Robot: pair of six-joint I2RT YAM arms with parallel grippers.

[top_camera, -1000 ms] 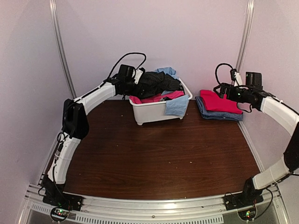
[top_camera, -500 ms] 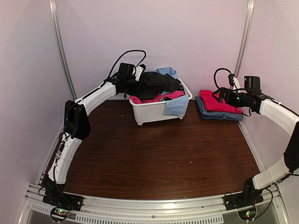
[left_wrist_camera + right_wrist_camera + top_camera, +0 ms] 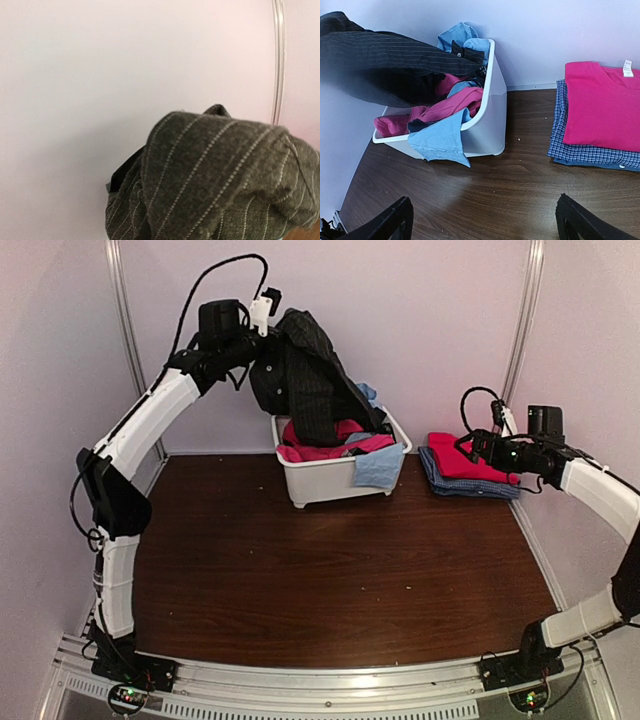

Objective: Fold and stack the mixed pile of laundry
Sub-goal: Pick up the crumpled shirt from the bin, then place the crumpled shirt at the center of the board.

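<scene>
Two arms: bases at the near edge; the left one reaches high at the back, the right one low at the far right.
Table [image 3: 330, 570]: bare brown wood between the bases and the tub, the likely place for folding.
Right gripper [image 3: 487, 225]: fingers spread wide, holding nothing, hovering just in front of the stack.
Stack [image 3: 450, 483]: far right on the table, well apart from the tub; pink shirt [image 3: 600, 100] folded flat on top, checked shirt [image 3: 580, 150] under it, a blue edge beneath that.
Tub [image 3: 325, 480]: white, at the far middle of the table; inside, pink cloth [image 3: 445, 107] bunched up, blue cloth [image 3: 440, 142] spilling over the front rim, more light blue at the back.
Black garment [image 3: 305, 380]: pinstriped, hanging from the left gripper above the tub; long axis close to upright, leaning right as it drops; lower end reaches the pile inside the tub.
Left gripper [image 3: 268, 322]: highest and farthest, close to the back wall; pressed together on the garment's top end, its fingers hidden by cloth in the wrist view.
Key relation: the garment lies straight below the left gripper, and the table lies nearer than the tub; the left arm alone has it, the right is across the tub.
Next move, as judged: bring the garment forward and down, its lower end first clearing the rim.
</scene>
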